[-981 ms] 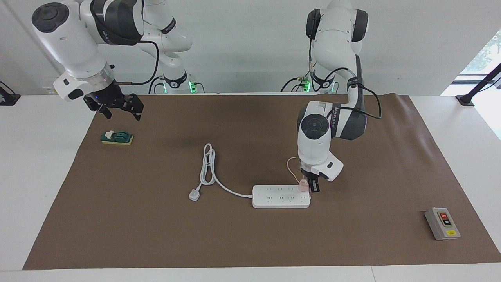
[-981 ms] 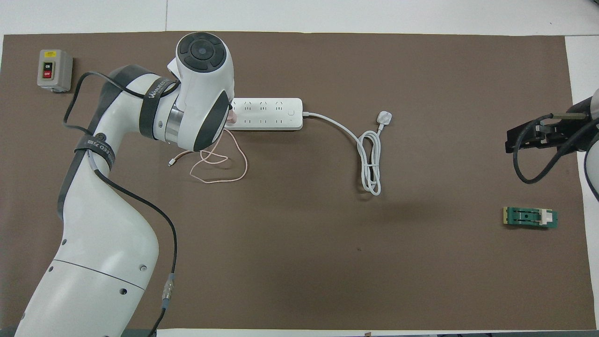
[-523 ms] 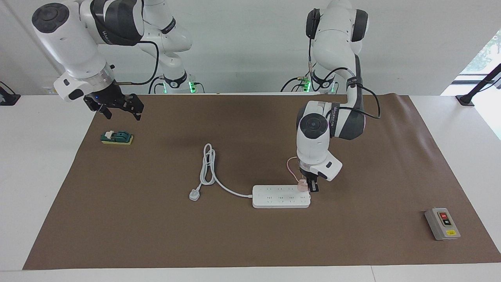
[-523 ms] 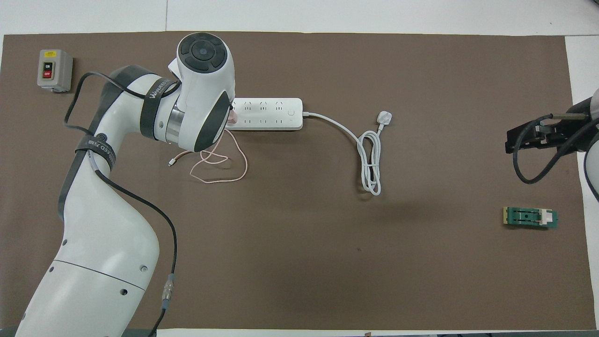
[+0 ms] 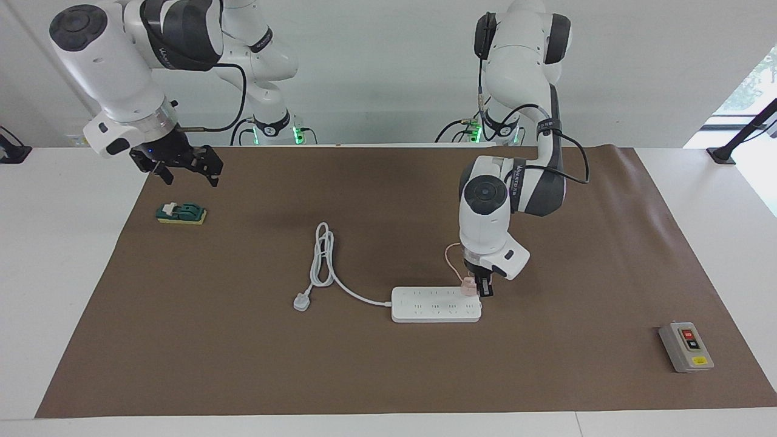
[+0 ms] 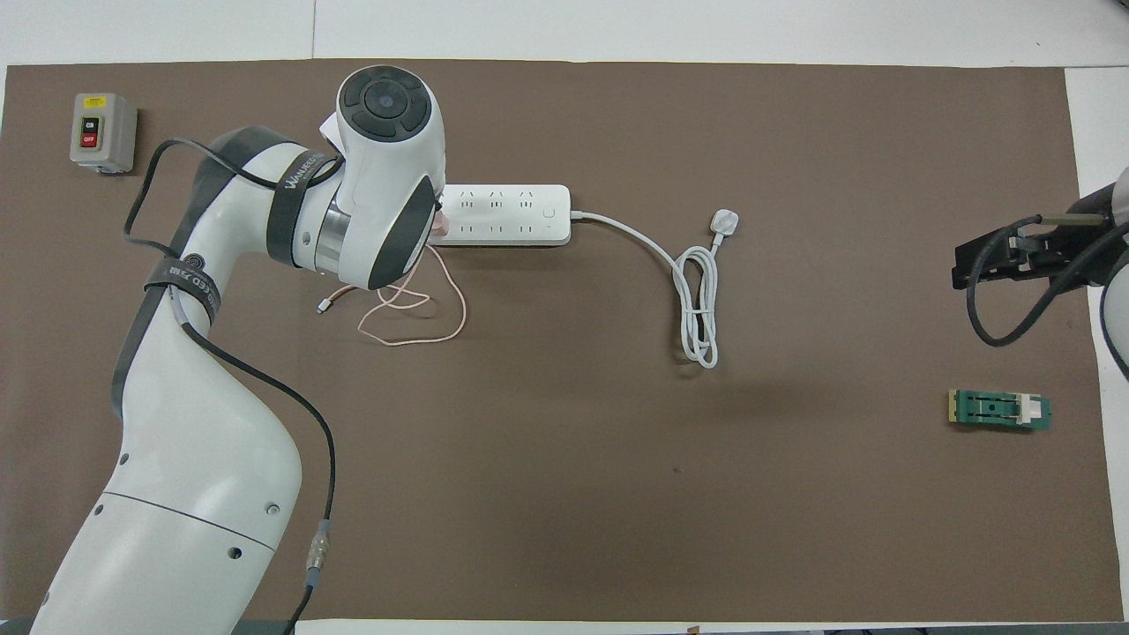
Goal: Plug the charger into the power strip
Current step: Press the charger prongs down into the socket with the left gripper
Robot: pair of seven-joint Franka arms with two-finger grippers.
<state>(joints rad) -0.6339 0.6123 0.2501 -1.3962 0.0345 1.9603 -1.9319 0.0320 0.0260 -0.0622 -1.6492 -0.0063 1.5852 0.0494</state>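
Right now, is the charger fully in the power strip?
Cannot tell. The left gripper holds the charger at the power strip end socket; prongs are hidden.

Brown mat (image 5: 243, 340) covering a white table (image 5: 54, 255), plain and unpatterned. On it a white power strip (image 5: 434, 311) with small dark socket slots in two rows, its cord (image 5: 325, 261) and plug (image 5: 301, 301) white too. A pale pink charger (image 5: 468, 286) sits at the strip's end, pink cable (image 6: 414, 309) beside it. Well away from the strip, a grey box (image 5: 686, 347) with red and black buttons and a yellow label, and a green block (image 5: 181, 213) with a white piece on a yellowish base.
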